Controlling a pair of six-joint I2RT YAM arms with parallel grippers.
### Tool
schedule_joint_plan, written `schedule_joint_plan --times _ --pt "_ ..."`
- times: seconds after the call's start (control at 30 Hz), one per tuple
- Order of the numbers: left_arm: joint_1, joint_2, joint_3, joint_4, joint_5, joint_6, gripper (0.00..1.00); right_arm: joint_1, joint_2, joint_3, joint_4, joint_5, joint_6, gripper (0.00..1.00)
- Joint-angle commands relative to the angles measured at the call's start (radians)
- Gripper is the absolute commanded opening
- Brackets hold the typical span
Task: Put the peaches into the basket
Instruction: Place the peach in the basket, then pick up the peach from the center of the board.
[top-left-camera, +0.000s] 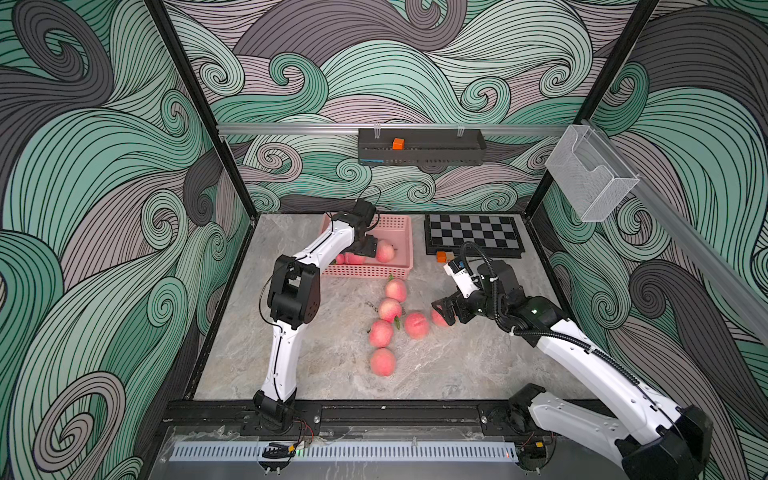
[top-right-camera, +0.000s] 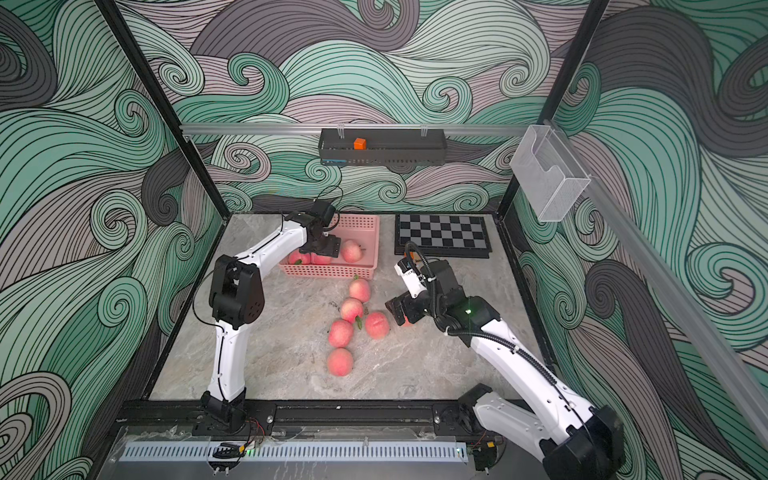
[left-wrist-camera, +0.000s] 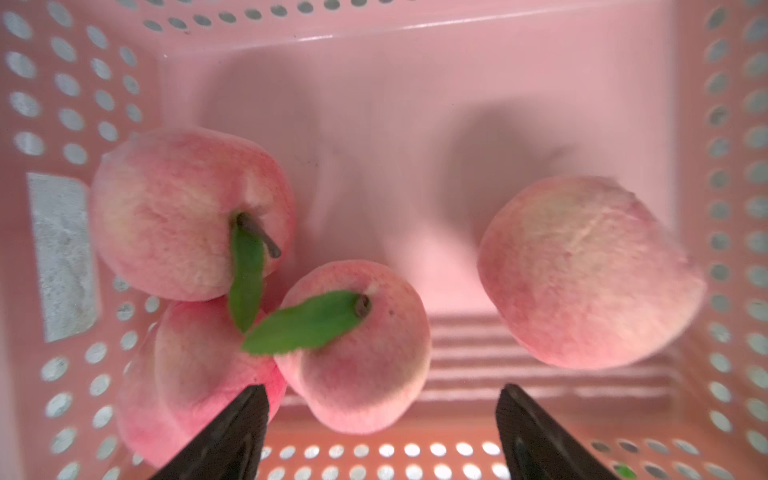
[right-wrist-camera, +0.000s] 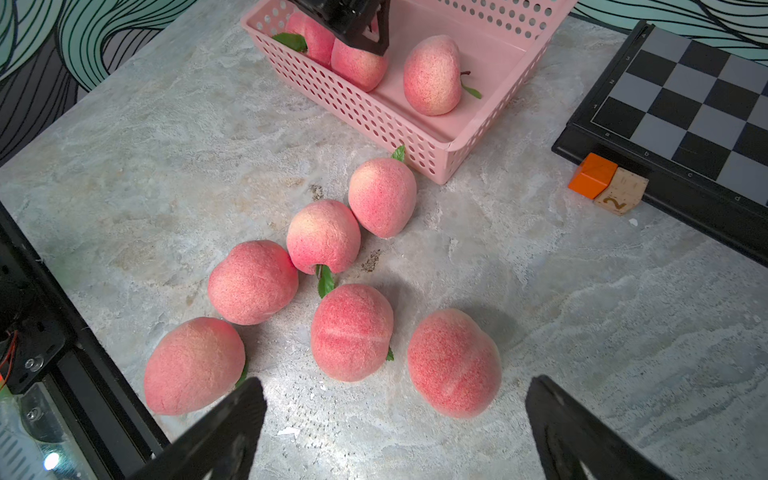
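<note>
Left gripper: fingers spread, gripping nothing; hangs over pink basket, with peaches on its solid floor just beyond the fingertips. Right gripper: fingers spread, empty; hovers over grey marbled tabletop, six loose peaches just ahead of the fingertips, chessboard and orange cube farther ahead. Around the tabletop on three sides: swirl-patterned teal and grey walls; black tray on the back one.

Robot lab cell: printed backdrop walls, aluminium rail.
</note>
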Motion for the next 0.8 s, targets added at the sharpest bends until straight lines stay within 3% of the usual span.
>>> schedule_joint_plan --times 0.0,0.2,0.43,0.77 --pt "-0.017 -0.112 -0.059 -0.014 -0.025 -0.011 0.88 -0.005 -0.015 0.022 -0.049 0.025 0.012 0.99" --pt "-0.051 -0.329 -0.305 0.057 0.01 -0.037 0.88 -0.014 -0.013 -0.011 -0.061 0.012 0.061 0.99" --pt "-0.158 -0.567 -0.543 0.094 0.152 -0.108 0.88 -0.041 0.037 -0.036 -0.054 0.02 0.085 0.99" --pt "-0.254 -0.741 -0.748 0.155 0.25 -0.157 0.89 -0.066 0.131 -0.069 0.03 0.013 0.122 0.99"
